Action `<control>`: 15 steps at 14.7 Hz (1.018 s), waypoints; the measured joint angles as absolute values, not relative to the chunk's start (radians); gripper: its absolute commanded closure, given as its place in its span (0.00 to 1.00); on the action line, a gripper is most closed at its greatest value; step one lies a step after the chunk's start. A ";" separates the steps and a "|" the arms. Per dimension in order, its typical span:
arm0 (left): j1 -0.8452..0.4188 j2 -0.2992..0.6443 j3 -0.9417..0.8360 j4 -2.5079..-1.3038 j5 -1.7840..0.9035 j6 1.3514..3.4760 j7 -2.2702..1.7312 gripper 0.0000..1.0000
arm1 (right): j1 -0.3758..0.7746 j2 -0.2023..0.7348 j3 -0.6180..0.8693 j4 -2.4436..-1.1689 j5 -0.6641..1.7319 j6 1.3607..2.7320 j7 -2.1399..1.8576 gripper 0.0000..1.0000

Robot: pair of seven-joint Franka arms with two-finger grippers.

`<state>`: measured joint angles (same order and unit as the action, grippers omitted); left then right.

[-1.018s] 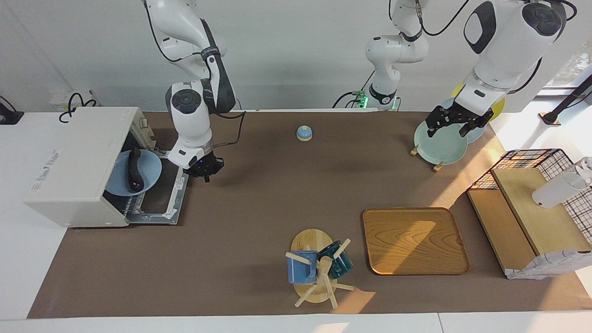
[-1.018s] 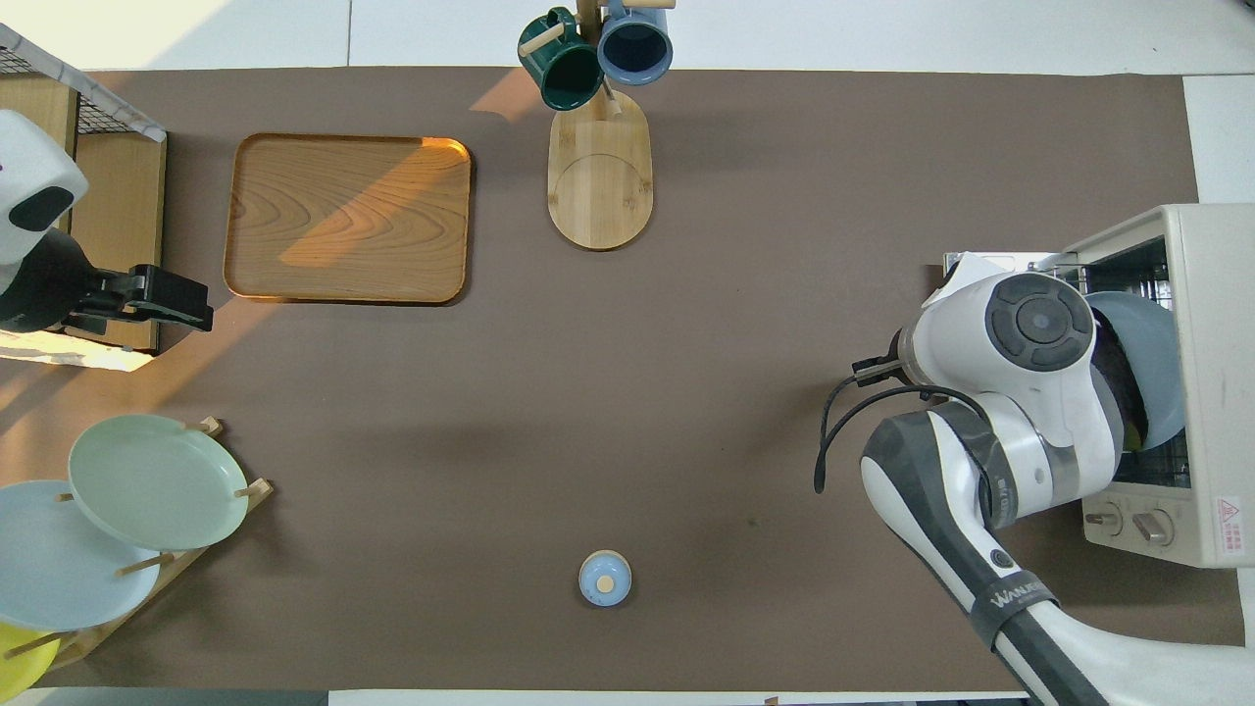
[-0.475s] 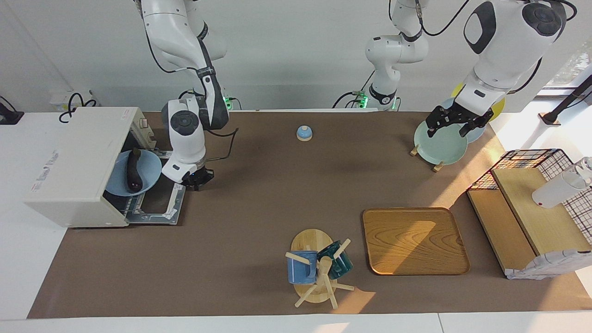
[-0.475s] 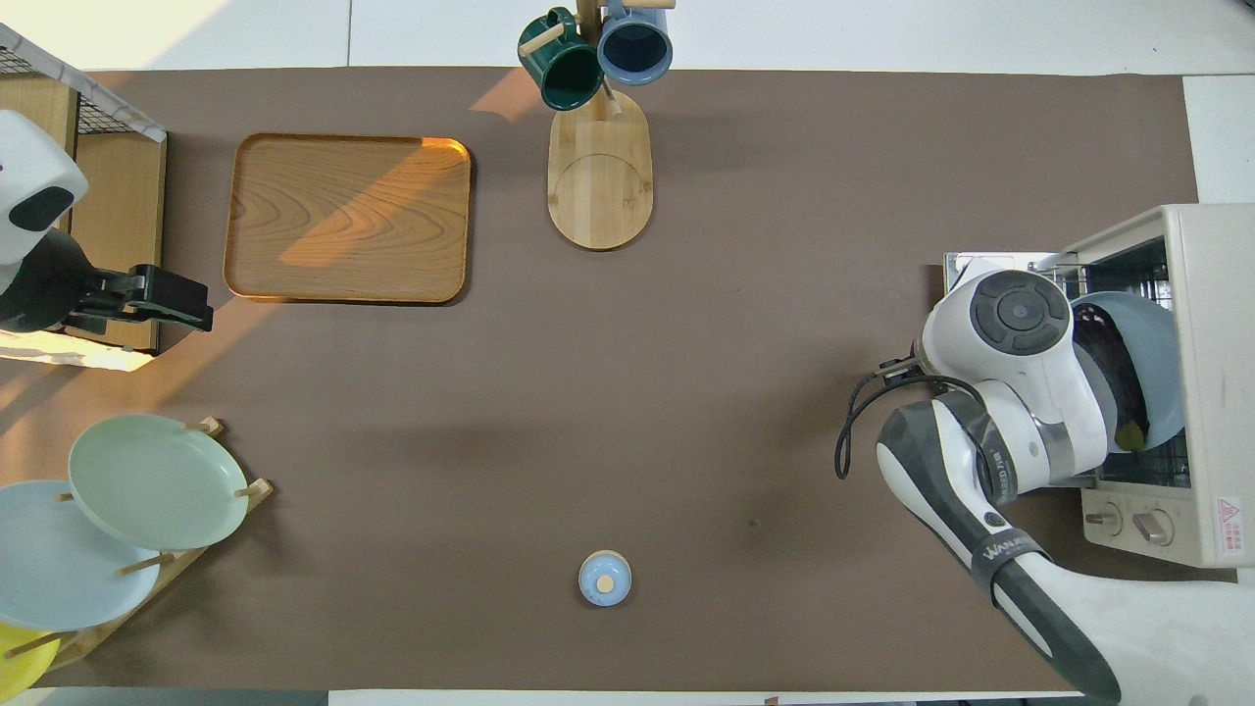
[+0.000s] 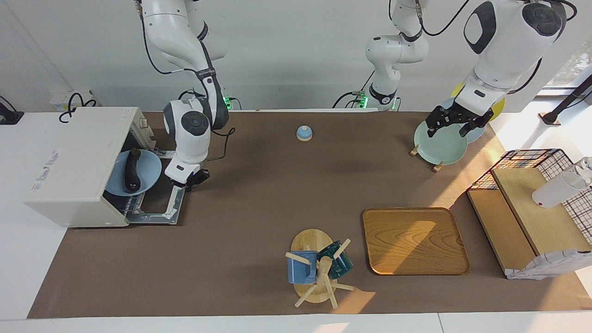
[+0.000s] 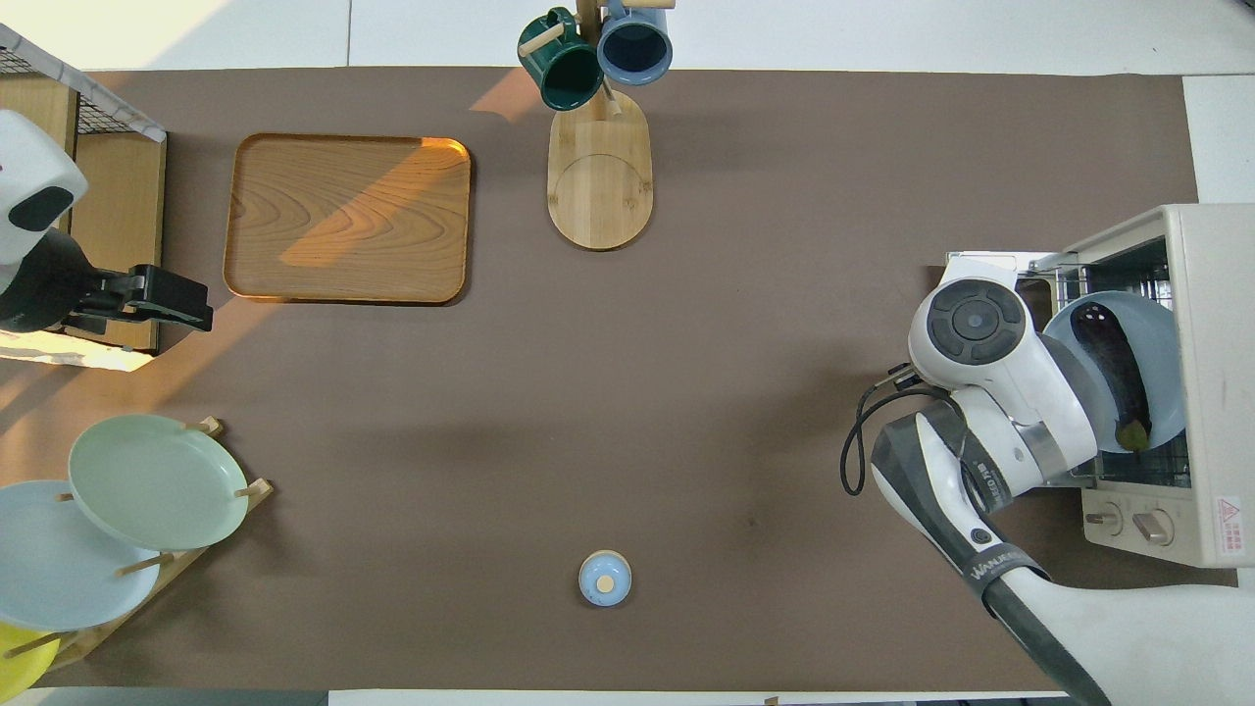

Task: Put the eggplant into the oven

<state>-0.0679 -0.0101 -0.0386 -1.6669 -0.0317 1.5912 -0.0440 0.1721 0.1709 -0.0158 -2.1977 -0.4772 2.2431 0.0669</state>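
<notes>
Right tool (image 5: 190, 180) shut, empty, has dropped from beside the oven (image 5: 78, 166) mouth to the open door's handle edge. Eggplant (image 5: 132, 170) on plate, inside oven. Left tool (image 5: 446, 124) wide, waits over plate rack at 2 o'clock. Door-closing likely next.

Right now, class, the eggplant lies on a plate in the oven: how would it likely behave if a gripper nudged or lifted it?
The eggplant looks glossy, so it may slip in a pinch. Its long rounded shape suggests it could roll across the blue plate if nudged. It probably stays stiff when lifted, since it lies nearly straight in the oven.
</notes>
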 measured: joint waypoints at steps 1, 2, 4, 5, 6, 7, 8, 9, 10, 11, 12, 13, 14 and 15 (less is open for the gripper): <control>-0.068 -0.010 -0.039 -1.667 -0.032 1.591 -0.044 0.00 | 0.178 0.170 -0.010 -2.168 -0.484 2.187 0.046 1.00; -0.068 -0.010 -0.039 -1.667 -0.032 1.591 -0.044 0.00 | 0.180 0.165 -0.006 -2.128 -0.484 2.121 0.003 1.00; -0.068 -0.010 -0.039 -1.667 -0.032 1.591 -0.044 0.00 | 0.168 0.142 -0.007 -2.045 -0.475 2.022 -0.088 1.00; -0.068 -0.010 -0.039 -1.667 -0.032 1.591 -0.044 0.00 | 0.150 0.121 -0.008 -2.015 -0.466 1.984 -0.135 1.00; -0.068 -0.010 -0.039 -1.667 -0.032 1.591 -0.044 0.00 | 0.124 0.094 -0.010 -1.997 -0.458 1.953 -0.183 1.00; -0.068 -0.010 -0.039 -1.667 -0.032 1.591 -0.044 0.00 | 0.094 0.067 -0.013 -1.988 -0.457 1.936 -0.225 1.00; -0.068 -0.010 -0.039 -1.667 -0.032 1.591 -0.044 0.00 | 0.063 0.046 -0.018 -1.986 -0.458 1.933 -0.261 1.00; -0.068 -0.010 -0.039 -1.667 -0.032 1.591 -0.044 0.00 | 0.034 0.033 -0.023 -1.984 -0.460 1.934 -0.292 1.00; -0.068 -0.010 -0.039 -1.667 -0.032 1.591 -0.044 0.00 | 0.009 0.027 -0.027 -1.982 -0.460 1.938 -0.318 1.00; -0.068 -0.010 -0.039 -1.667 -0.032 1.591 -0.044 0.00 | -0.011 0.025 -0.028 -1.977 -0.460 1.938 -0.336 1.00; -0.068 -0.010 -0.039 -1.667 -0.032 1.591 -0.044 0.00 | -0.024 0.022 -0.030 -1.973 -0.450 1.938 -0.345 0.96; -0.068 -0.010 -0.039 -1.667 -0.032 1.591 -0.044 0.00 | -0.032 0.020 -0.029 -1.969 -0.424 1.936 -0.348 0.78; -0.068 -0.010 -0.039 -1.667 -0.032 1.591 -0.044 0.00 | -0.041 0.018 -0.032 -1.961 -0.383 1.919 -0.348 0.68; -0.068 -0.010 -0.039 -1.667 -0.032 1.591 -0.044 0.00 | -0.055 0.014 -0.035 -1.945 -0.320 1.877 -0.348 0.31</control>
